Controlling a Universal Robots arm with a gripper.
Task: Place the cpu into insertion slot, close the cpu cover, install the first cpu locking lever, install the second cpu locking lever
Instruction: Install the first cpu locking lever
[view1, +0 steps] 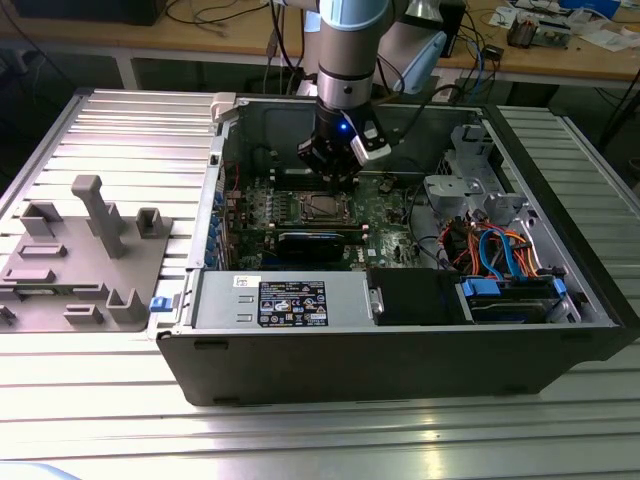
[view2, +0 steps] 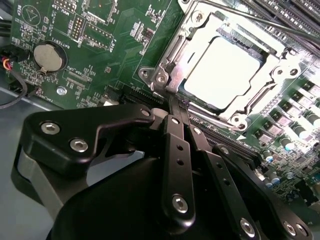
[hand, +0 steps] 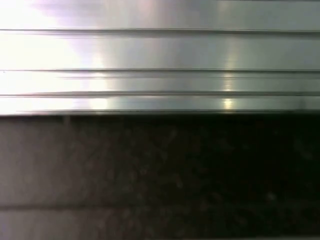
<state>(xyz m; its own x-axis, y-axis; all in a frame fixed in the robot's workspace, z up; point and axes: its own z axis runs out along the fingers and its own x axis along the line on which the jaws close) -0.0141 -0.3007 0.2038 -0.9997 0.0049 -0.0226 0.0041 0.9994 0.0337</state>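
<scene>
Inside the open computer case (view1: 400, 340), we are seeing the gripper (view2: 172, 102) hovering with its fingers pressed together just at the corner of the insertion slot (view2: 167, 57). At upper right of the second wrist view, the cpu (view2: 225, 72) is sitting under the closed cpu cover (view2: 270, 75).

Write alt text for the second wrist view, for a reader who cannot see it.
The black gripper, fingers pressed together, reaches to the edge of the insertion slot on a green motherboard. The cpu lies seated in the slot with the cpu cover closed around it. A round coin battery sits nearby.
</scene>
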